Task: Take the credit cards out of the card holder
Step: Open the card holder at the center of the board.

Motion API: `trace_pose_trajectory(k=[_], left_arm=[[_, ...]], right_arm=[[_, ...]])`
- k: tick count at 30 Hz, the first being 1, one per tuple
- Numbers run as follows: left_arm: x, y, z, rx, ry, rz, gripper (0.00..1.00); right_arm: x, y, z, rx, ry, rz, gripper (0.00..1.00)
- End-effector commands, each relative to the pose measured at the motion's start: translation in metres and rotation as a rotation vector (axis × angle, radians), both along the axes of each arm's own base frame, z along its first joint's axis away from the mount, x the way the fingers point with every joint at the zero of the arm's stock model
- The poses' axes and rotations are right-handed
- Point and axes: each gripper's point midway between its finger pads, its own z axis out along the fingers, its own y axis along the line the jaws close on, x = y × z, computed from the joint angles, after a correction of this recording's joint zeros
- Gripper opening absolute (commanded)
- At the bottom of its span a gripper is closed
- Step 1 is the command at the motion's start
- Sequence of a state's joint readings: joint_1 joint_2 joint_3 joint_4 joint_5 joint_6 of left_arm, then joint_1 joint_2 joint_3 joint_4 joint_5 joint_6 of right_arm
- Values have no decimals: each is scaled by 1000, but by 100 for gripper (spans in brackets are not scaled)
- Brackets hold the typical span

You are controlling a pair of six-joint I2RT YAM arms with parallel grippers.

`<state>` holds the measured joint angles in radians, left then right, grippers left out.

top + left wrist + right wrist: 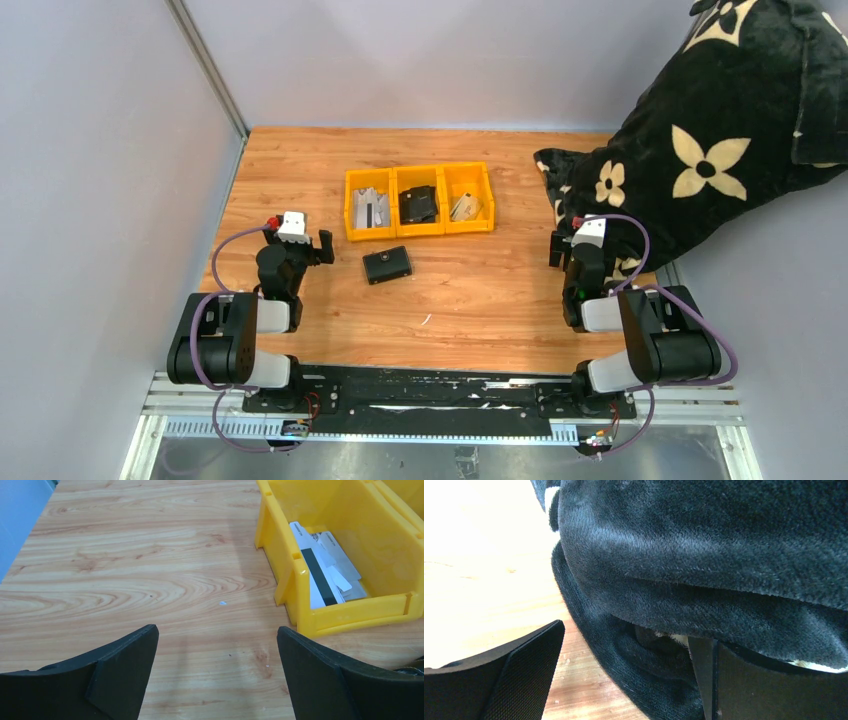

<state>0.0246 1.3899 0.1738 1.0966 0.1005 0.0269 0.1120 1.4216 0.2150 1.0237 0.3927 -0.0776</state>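
The card holder is a small black case lying shut on the wooden table, just in front of the yellow tray. Silvery grey credit cards lie in the tray's left compartment, and they also show in the left wrist view, one with a dark stripe. A tan-gold card is in the right compartment. My left gripper is open and empty over bare wood, left of the holder. My right gripper is open at the blanket's edge, far right of the holder.
A black fleece blanket with cream flowers covers the table's right rear and hangs over my right gripper's right finger. A black object sits in the tray's middle compartment. Grey walls close the left and back sides.
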Motion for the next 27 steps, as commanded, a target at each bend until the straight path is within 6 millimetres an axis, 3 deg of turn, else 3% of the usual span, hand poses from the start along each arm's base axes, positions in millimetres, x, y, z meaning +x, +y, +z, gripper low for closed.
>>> trace_pose_trajectory(k=[1,14,19,21,24,27], left_arm=[[5,2,10,15,-29,7,100],[4,1,11,15,-37,3,100],[8,8,21,-2,-28,42,100],[17,16,24,-18,37,65,100],[29,21,32,-50,134,69,100],[34,25,58,-36,127,66,100]], right_arm=[[4,-4,10,5,-39,-14,97],[3,-4,10,5,-38,-15,97],[6,8,26,-61,-15,44,97],[14,14,57,-46,-15,58,97],[14,12,87,92,-39,-34,97],[29,36,111,261,-110,42,97]])
